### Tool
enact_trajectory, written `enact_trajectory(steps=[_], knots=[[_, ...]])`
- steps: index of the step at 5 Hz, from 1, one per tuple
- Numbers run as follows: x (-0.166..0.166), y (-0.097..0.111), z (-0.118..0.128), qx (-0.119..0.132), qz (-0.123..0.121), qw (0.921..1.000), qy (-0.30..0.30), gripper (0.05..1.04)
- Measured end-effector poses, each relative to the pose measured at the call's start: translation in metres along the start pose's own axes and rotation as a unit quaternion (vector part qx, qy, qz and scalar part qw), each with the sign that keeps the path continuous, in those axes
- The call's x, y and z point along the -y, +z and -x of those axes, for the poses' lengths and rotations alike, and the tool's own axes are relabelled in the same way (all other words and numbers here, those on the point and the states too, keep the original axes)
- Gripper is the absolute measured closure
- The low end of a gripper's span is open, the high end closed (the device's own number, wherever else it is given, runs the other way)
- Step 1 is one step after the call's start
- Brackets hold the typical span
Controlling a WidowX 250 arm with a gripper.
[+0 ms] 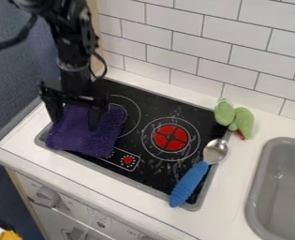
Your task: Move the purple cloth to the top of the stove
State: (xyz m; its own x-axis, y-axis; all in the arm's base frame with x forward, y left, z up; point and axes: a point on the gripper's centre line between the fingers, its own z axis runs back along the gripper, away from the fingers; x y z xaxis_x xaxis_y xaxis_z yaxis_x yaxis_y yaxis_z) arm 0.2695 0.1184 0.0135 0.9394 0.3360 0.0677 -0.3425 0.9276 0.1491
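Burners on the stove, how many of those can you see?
2. The burner with the red centre is left of the blue-handled spoon; the other burner is farther left, partly covered by the purple cloth. Any more under the cloth would be hidden.

From my end I count 1 arm (74, 47), 1 gripper (74, 123) with 2 fingers (54, 111), and 1 cloth (84, 131). I get 1 stove (193, 117), carrying 2 burners (170, 138). I also have 1 spoon (188, 183), 1 sink (260, 174) and at least 2 knobs (47, 197). I make out 2 green lobes (243, 122) (whether that means 1 toy or 2, I can't tell from here), plus 1 orange thing (11, 235), partly cut off.
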Motion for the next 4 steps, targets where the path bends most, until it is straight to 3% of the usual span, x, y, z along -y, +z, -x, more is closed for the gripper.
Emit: enact_trajectory(steps=[1,4], knots=[[0.002,-0.011,-0.001,0.020,0.010,0.9997,0.003,0.083],[0.035,-0.014,-0.009,0.016,0.019,0.9993,-0.029,0.083]])
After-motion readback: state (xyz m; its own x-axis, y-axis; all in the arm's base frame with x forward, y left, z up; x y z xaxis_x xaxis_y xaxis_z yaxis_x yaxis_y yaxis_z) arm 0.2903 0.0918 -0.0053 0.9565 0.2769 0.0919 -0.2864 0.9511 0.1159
